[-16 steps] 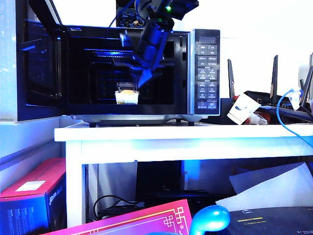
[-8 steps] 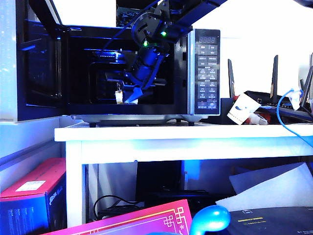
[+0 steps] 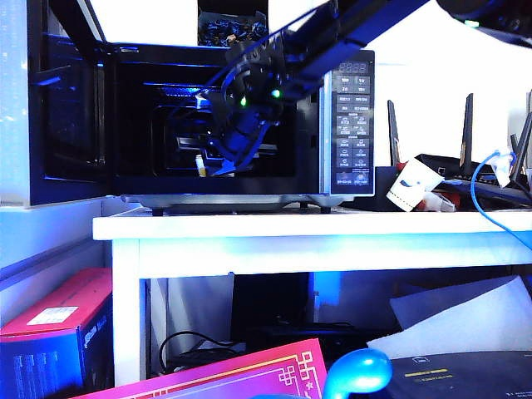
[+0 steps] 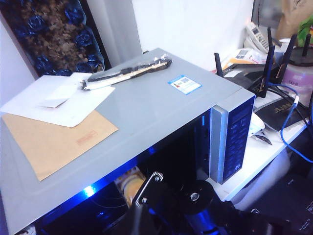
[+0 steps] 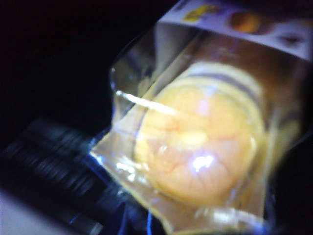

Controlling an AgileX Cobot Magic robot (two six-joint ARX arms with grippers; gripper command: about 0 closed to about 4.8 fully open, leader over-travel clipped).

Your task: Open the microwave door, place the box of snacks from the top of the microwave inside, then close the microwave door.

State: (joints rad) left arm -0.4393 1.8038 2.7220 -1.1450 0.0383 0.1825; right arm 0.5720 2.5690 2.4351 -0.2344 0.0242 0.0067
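The right gripper's (image 3: 223, 169) jaws sit deep inside the open cavity of the large black microwave with silver-white trim (image 3: 345, 116), only slightly parted and still closing beside the box of snacks (image 5: 205, 142), a small pale-yellow package with a clear plastic window over a round orange-yellow pastry. In the exterior view only a thin pale edge of that package (image 3: 199, 164) shows beside the gripper, low in the cavity and close above its floor; whether it touches the floor cannot be told. The right wrist view is filled by the package, blurred, with darkness around it.

The left gripper itself appears in no view. Its wrist camera looks down on the microwave's grey top from above; by its reading the jaws are fully closed, and they hold nothing.

The microwave door (image 3: 62, 108), a wide glossy black glass panel, stands swung out to the left of the cavity. The dark touch-button panel with its digital display (image 3: 352, 125) is on the right side of the oven. The microwave stands on a white desk (image 3: 316, 226).

On the oven's top lie a tan envelope (image 4: 54, 142), white paper sheets (image 4: 49, 98) and a long dark wrapped item (image 4: 127, 73). Beside the oven on the desk is a tilted white paper cup (image 3: 411, 184) and a black router with upright antennas (image 3: 465, 166).
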